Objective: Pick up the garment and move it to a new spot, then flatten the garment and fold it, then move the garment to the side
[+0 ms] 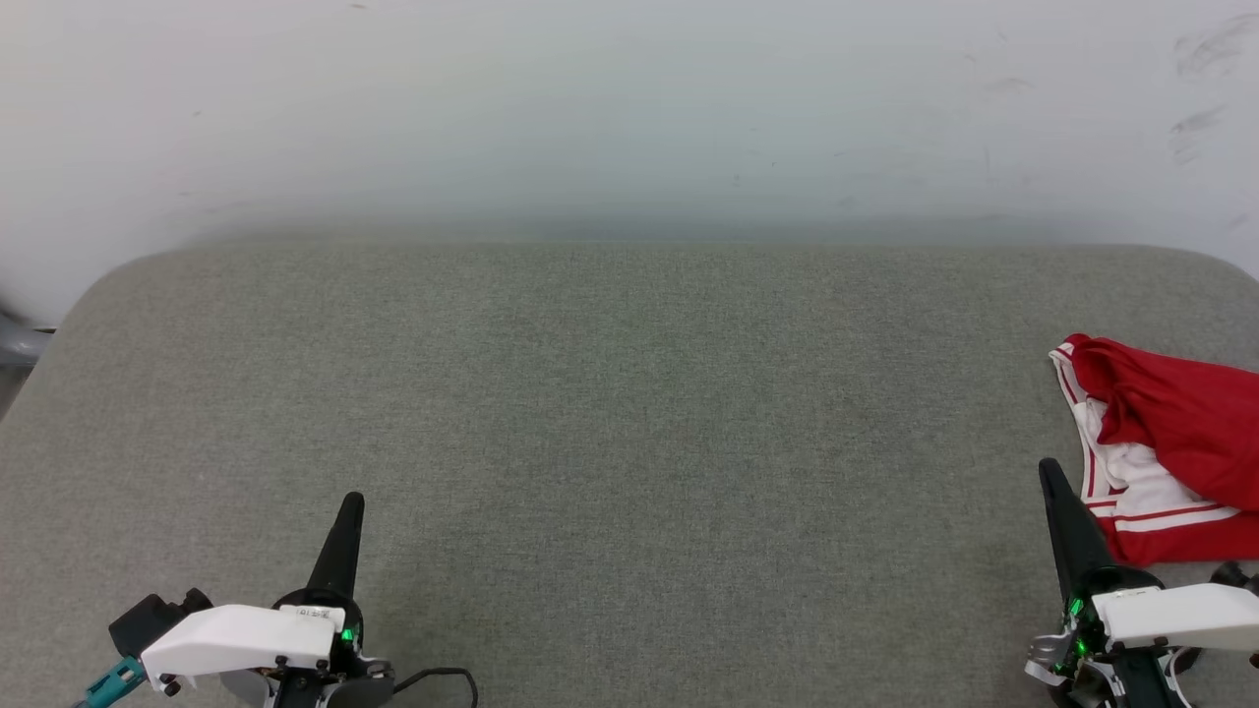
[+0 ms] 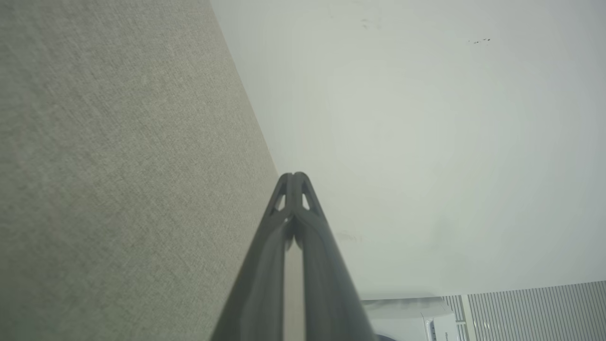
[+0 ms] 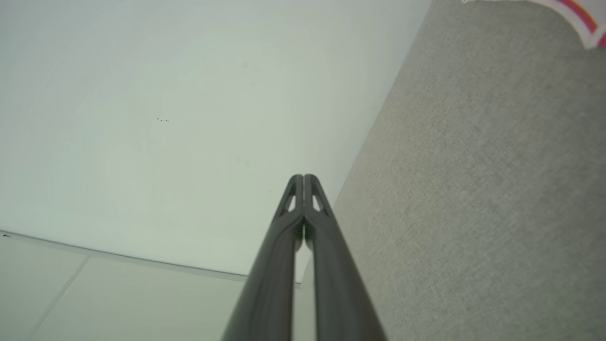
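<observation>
The garment (image 1: 1170,442), red with white parts and red-white striped trim, lies crumpled at the right edge of the grey padded table (image 1: 629,413), partly cut off by the head view's border. A strip of its striped trim (image 3: 580,14) shows at the top right of the right wrist view. My right gripper (image 1: 1049,472) is shut and empty, its tip just left of the garment's near corner, apart from it. My left gripper (image 1: 352,501) is shut and empty at the lower left, far from the garment. Both wrist views show the fingers pressed together, left gripper (image 2: 294,176), right gripper (image 3: 303,177).
A pale wall (image 1: 629,108) rises behind the table's far edge. A white appliance (image 2: 412,322) and a ribbed panel (image 2: 535,312) show beyond the table in the left wrist view. A black cable (image 1: 438,678) lies by the left wrist.
</observation>
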